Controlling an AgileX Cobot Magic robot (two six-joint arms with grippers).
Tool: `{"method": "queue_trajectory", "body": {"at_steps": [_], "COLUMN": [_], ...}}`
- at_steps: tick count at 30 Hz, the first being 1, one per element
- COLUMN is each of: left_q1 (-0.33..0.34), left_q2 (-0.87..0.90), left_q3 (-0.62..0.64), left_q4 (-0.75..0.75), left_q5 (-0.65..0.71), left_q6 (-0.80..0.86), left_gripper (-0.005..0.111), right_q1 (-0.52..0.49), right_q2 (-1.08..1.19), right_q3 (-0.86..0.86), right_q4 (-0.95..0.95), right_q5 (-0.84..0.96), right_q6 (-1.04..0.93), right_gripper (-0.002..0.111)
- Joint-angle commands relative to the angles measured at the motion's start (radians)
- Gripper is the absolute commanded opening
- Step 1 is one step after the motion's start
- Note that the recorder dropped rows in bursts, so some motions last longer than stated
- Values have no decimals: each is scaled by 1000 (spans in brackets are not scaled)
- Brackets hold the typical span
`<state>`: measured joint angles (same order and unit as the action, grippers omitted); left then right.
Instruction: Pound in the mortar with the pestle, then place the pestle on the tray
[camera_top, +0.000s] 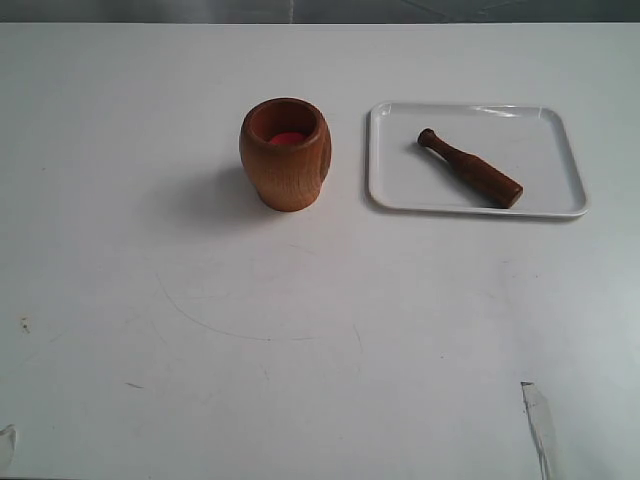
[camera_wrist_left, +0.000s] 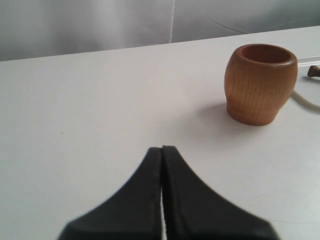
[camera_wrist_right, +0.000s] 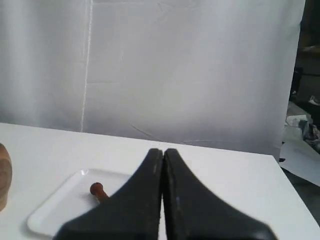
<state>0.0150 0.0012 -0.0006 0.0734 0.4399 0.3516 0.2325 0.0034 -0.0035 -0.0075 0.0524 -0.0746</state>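
Observation:
The light brown wooden mortar (camera_top: 286, 152) stands upright on the white table, something red showing inside it. Just to its right lies the white tray (camera_top: 400, 190), and the dark reddish-brown pestle (camera_top: 470, 168) rests flat on it, knob toward the mortar. My left gripper (camera_wrist_left: 162, 148) is shut and empty, well short of the mortar (camera_wrist_left: 260, 82). My right gripper (camera_wrist_right: 163, 150) is also shut and empty, short of the tray (camera_wrist_right: 57, 207) and higher up; the pestle's knob (camera_wrist_right: 97, 189) shows beside its fingers, the rest hidden behind them. Neither gripper shows in the exterior view.
The white table (camera_top: 300, 330) stretches wide in front of the mortar and tray. A white curtain (camera_wrist_right: 190, 70) hangs behind the table's far edge. Clutter sits past the table's side (camera_wrist_right: 305, 125).

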Motion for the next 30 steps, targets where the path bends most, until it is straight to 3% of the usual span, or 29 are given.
{"method": "queue_trajectory", "body": {"at_steps": [1, 30], "left_q1": [-8, -8], "left_q2": [-1, -1], "left_q3": [1, 1], "left_q4": [-7, -7], "left_q5": [-3, -3], "left_q6": [-8, -8], "left_gripper": [0, 0], "right_q1": [-6, -6], "right_q2": [-3, -3], "right_q3": [3, 3], "right_q4": [-61, -28], "right_q5": [77, 91], "right_q6": [32, 8], "right_gripper": [0, 0]}}
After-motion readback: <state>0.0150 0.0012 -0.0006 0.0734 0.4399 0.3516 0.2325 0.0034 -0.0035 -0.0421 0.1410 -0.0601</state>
